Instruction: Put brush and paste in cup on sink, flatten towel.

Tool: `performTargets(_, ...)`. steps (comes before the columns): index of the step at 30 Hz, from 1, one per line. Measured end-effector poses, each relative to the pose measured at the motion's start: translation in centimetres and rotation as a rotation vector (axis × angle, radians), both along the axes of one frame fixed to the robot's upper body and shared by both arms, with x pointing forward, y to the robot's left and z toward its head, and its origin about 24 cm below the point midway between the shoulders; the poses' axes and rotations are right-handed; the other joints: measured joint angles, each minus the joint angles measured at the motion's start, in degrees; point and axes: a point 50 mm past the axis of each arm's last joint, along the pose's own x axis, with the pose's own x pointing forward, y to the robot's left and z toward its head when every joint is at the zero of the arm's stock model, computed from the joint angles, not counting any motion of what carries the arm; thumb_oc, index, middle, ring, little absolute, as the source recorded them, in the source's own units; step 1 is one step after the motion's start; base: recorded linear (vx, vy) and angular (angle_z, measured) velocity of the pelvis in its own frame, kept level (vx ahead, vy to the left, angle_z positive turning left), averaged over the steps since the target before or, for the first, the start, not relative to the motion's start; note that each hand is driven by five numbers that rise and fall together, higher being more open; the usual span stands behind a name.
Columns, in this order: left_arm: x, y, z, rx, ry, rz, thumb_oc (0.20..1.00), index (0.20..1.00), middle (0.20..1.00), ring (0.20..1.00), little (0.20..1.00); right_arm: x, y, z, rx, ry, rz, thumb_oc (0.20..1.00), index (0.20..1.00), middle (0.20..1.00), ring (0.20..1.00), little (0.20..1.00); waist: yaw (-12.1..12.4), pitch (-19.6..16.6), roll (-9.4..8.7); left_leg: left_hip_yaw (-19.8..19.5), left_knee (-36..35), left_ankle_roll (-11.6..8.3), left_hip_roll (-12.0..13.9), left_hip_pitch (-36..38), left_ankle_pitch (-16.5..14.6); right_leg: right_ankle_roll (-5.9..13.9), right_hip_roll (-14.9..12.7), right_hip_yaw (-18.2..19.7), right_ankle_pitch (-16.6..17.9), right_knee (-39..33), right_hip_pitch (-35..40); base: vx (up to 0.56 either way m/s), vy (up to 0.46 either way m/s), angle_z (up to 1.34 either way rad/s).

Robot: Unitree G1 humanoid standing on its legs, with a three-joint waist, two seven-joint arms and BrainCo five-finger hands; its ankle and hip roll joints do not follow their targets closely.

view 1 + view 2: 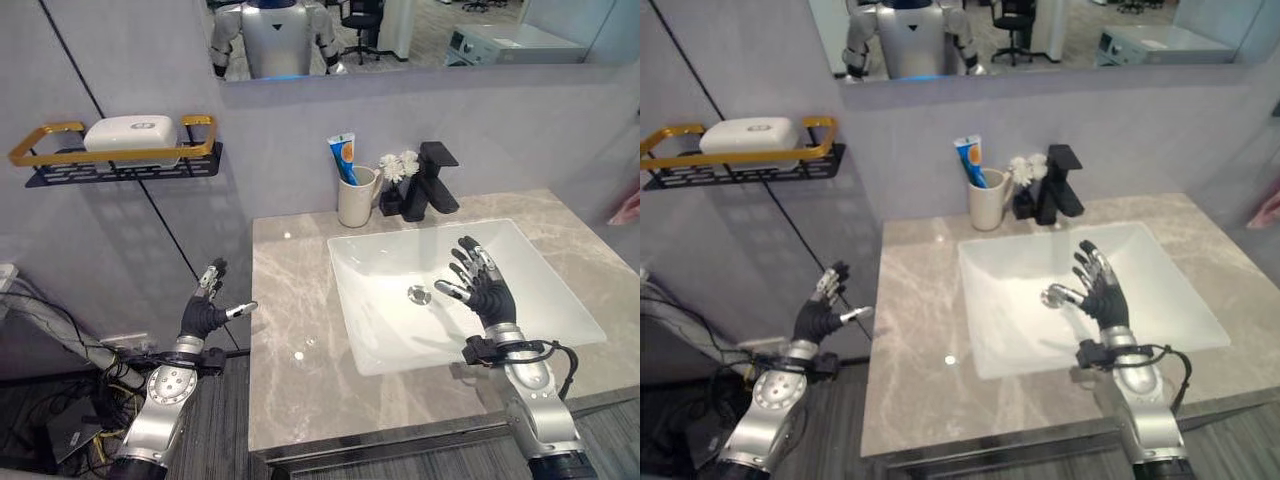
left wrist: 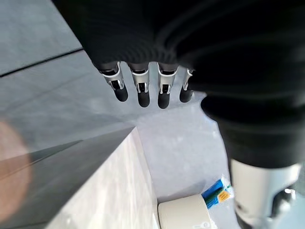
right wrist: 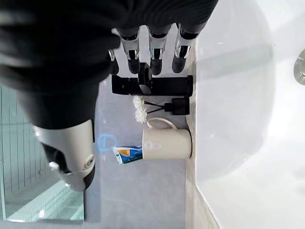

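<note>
Nearest the camera, the left hand [image 1: 205, 312] hung off the left edge of the bench [image 1: 300, 330], fingers [image 2: 139, 88] straight and apart, holding nothing. Across from it, the right hand [image 1: 482, 285] hovered over the white sink [image 1: 560, 300], palm turned inward, fingers [image 3: 151, 57] spread and empty too.

Further back, the cup [image 1: 355, 197] stood on the bench at the sink's rear left corner, just beside the black faucet [image 1: 433, 180]. The paste [image 1: 343, 158] was already upright in it, blue and orange tube poking above the rim. A brush could not be made out in the cup; nothing bristled showed beside the tube. A small dark bottle with white flowers [image 1: 398, 168] sat between cup and faucet.

No towel was visible on the bench or in the sink, so that step looked either out of sight or not begun.

Judging from this, the sensible move was to locate the brush and towel before reaching. If the brush was to go in, the hand should come down from above, clear of the tube, so the cup would not tip against the flowers.

Farthest off, a wall shelf [image 1: 120, 165] carried a white soap box [image 1: 130, 133].
</note>
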Motion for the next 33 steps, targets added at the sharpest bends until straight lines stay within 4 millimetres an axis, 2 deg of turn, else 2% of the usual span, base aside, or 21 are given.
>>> performTargets(2,0.6,-0.3,0.8,-0.009,-0.03,-0.015,1.0,1.0,1.0,1.0,1.0,0.1,-0.3,0.2,-0.009,-0.006,-0.019,1.0,1.0,1.0,1.0,1.0,-0.5,1.8,-1.32,3.1,-1.4,-3.45,-0.5,-2.8,6.2,-4.04,-1.2,-3.1,-0.4,3.2,-3.6,-0.24,-0.182,0.89)
performTargets(3,0.8,-0.1,1.4,0.006,-0.052,-0.027,1.0,1.0,1.0,1.0,1.0,0.3,0.2,0.4,0.013,-0.02,-0.012,1.0,1.0,1.0,1.0,1.0,-0.6,3.7,-5.21,13.8,11.2,2.86,-2.5,-5.2,-1.3,-6.01,-4.4,-4.9,0.7,3.6,-4.7,-0.22,-0.161,0.77)
performTargets(4,0.8,0.0,1.4,0.011,-0.05,-0.034,1.0,1.0,1.0,1.0,1.0,0.2,0.2,0.6,0.014,-0.032,-0.012,1.0,1.0,1.0,1.0,1.0,-1.2,3.5,-6.66,17.4,18.6,4.69,-3.8,-4.8,-6.1,-6.11,-5.9,-5.2,1.2,3.3,-4.5,-0.18,-0.1,0.67)
performTargets(5,0.8,-0.2,1.7,0.005,-0.062,-0.042,1.0,1.0,1.0,1.0,1.0,0.0,-0.1,1.5,0.01,-0.069,-0.025,1.0,1.0,1.0,1.0,1.0,-3.2,3.4,-6.53,19.4,24.7,4.21,-5.1,-2.8,-10.5,-6.07,-6.5,-6.8,1.6,3.0,-4.0,-0.12,-0.045,0.75)
performTargets(8,0.8,-1.3,3.4,-0.005,-0.15,-0.103,1.0,1.0,1.0,1.0,1.0,-0.7,-2.0,3.8,-0.017,-0.174,-0.099,1.0,1.0,1.0,1.0,1.0,-8.9,2.2,-0.32,17.4,30.4,0.35,-5.6,10.2,-20.0,-6.54,-4.2,-11.5,1.2,5.1,-4.9,-0.19,0.003,0.76)
performTargets(10,1.3,-1.7,4.2,-0.006,-0.189,-0.121,1.0,1.0,1.0,1.0,1.0,-1.2,-3.2,4.1,-0.046,-0.179,-0.137,1.0,1.0,1.0,1.0,1.0,-10.4,1.5,3.92,13.5,25.8,-1.0,-6.0,17.6,-20.9,-7.23,-2.4,-12.4,0.3,10.2,-9.7,-0.3,0.023,0.33)
performTargets(11,1.8,-2.2,4.7,-0.017,-0.218,-0.129,1.0,1.0,1.0,1.0,1.0,-1.4,-3.6,4.0,-0.048,-0.171,-0.164,1.0,1.0,1.0,1.0,1.0,-10.9,1.2,5.44,9.4,14.2,1.55,-7.1,20.2,-21.9,-8.05,-2.3,-12.3,0.7,13.9,-15.4,-0.37,0.022,0.06)
performTargets(13,1.6,-2.6,4.4,-0.013,-0.206,-0.143,1.0,1.0,1.0,1.0,1.0,-1.4,-3.1,3.5,-0.019,-0.16,-0.167,1.0,1.0,1.0,1.0,1.0,-10.6,2.7,1.81,8.6,5.6,8.75,-9.1,20.3,-25.8,-9.15,-3.6,-10.3,3.4,12.6,-15.9,-0.35,0.017,-0.23)
performTargets(14,1.4,-2.5,4.1,-0.001,-0.191,-0.143,1.0,1.0,1.0,1.0,1.0,-1.3,-2.7,3.4,-0.019,-0.159,-0.154,1.0,1.0,1.0,1.0,1.0,-10.2,2.8,-0.66,8.9,5.2,10.62,-10.8,17.8,-26.6,-6.91,-5.1,-9.3,5.1,12.2,-17.2,-0.42,-0.015,-0.88)
performTargets(15,1.0,-2.5,3.6,0.013,-0.174,-0.142,1.0,1.0,1.0,1.0,1.0,-0.9,-2.5,3.8,-0.019,-0.176,-0.15,1.0,1.0,1.0,1.0,1.0,-10.1,2.9,-1.84,9.9,9.9,16.38,-12.1,11.8,-23.5,3.77,-5.6,-5.0,4.4,16.0,-21.7,-0.45,-0.055,-0.94)
performTargets(16,1.1,-2.7,3.9,0.021,-0.183,-0.153,1.0,1.0,1.0,1.0,1.0,-1.1,-2.4,3.5,-0.007,-0.173,-0.158,1.0,1.0,1.0,1.0,1.0,-10.6,2.5,-2.21,10.0,11.3,17.22,-12.7,9.4,-23.0,8.5,-5.4,0.0,3.6,19.4,-24.8,-0.43,-0.128,-0.62)
performTargets(17,1.4,-3.0,4.5,0.022,-0.208,-0.168,1.0,1.0,1.0,1.0,1.0,-1.2,-2.4,3.3,-0.005,-0.164,-0.161,1.0,1.0,1.0,1.0,1.0,-12.0,2.3,-2.44,10.5,11.9,17.67,-12.9,7.6,-22.1,9.92,-4.1,8.3,2.6,23.9,-27.7,-0.28,-0.135,0.0)
performTargets(19,1.5,-4.0,5.4,0.023,-0.245,-0.215,1.0,1.0,1.0,1.0,1.0,-1.1,-2.5,3.6,-0.038,-0.166,-0.153,1.0,1.0,1.0,1.0,1.0,-12.9,1.7,-2.89,12.7,9.8,16.4,-12.5,5.7,-17.5,9.36,-2.3,16.6,-1.4,33.6,-31.0,-0.25,-0.138,-0.21)
performTargets(20,1.3,-4.2,5.7,0.027,-0.264,-0.233,1.0,1.0,1.0,1.0,1.0,-0.7,-2.3,4.1,-0.058,-0.184,-0.141,1.0,1.0,1.0,1.0,1.0,-12.3,1.7,-2.36,15.0,8.4,16.2,-11.2,5.4,-15.5,5.88,-3.6,13.7,-3.8,38.7,-31.4,-0.28,-0.24,-1.17)
performTargets(21,1.2,-4.2,5.5,0.036,-0.249,-0.241,1.0,1.0,1.0,1.0,1.0,0.0,-1.3,4.3,-0.054,-0.197,-0.1,1.0,1.0,1.0,1.0,1.0,-10.6,2.0,-0.61,18.5,7.4,15.44,-7.9,4.9,-14.0,4.8,-7.8,6.6,-7.7,42.1,-28.0,-0.21,-0.265,-1.34)
performTargets(25,1.2,-4.0,5.5,0.059,-0.242,-0.249,1.0,1.0,1.0,1.0,1.0,0.7,0.0,4.1,-0.072,-0.19,-0.052,1.0,1.0,1.0,1.0,1.0,-6.0,1.9,-0.08,22.9,7.1,12.67,-3.9,5.8,-12.8,9.29,-16.3,7.7,-10.5,34.6,-13.1,-0.05,-0.309,-0.96)
performTargets(28,0.8,-2.8,5.3,0.115,-0.219,-0.24,1.0,1.0,1.0,1.0,1.0,1.3,1.2,3.7,-0.041,-0.186,-0.035,1.0,1.0,1.0,1.0,1.0,-3.5,-0.9,-3.78,25.2,7.8,8.41,-2.8,4.7,-13.7,8.05,-21.6,5.8,-7.1,18.5,-7.0,0.02,-0.379,-1.01)
performTargets(29,0.6,-2.1,5.2,0.13,-0.208,-0.217,1.0,1.0,1.0,1.0,1.0,1.7,1.9,4.0,-0.039,-0.199,-0.01,1.0,1.0,1.0,1.0,1.0,-2.6,-1.1,-4.27,25.3,7.9,6.98,-2.3,4.7,-13.8,11.68,-21.5,4.9,-6.4,15.6,-7.1,0.04,-0.231,-1.45)
performTargets(31,-0.3,-1.8,3.6,0.093,-0.154,-0.173,1.0,1.0,1.0,1.0,1.0,1.7,0.9,4.8,-0.113,-0.211,-0.031,1.0,1.0,1.0,1.0,1.0,-3.5,-2.5,0.62,18.9,3.4,5.2,2.4,6.4,-11.1,8.83,-14.6,1.6,-3.4,13.9,-8.2,0.08,-0.531,-1.17)
performTargets(32,-0.1,-2.6,3.5,0.043,-0.167,-0.162,1.0,1.0,1.0,1.0,1.0,1.6,-0.3,4.9,-0.173,-0.202,-0.062,1.0,1.0,1.0,1.0,1.0,-5.2,-2.6,1.59,17.7,2.5,3.91,4.0,7.4,-9.1,7.55,-12.1,0.2,-4.3,14.4,-7.5,0.21,-0.972,-0.28)
performTargets(33,0.1,-3.2,3.8,-0.005,-0.194,-0.146,1.0,1.0,1.0,1.0,1.0,1.6,-0.7,4.5,-0.203,-0.163,-0.064,1.0,1.0,1.0,1.0,1.0,-5.9,-2.5,0.68,18.3,2.4,3.0,6.4,7.9,-8.2,7.08,-10.3,0.4,-7.0,16.9,-8.7,0.25,-1.009,-0.32)
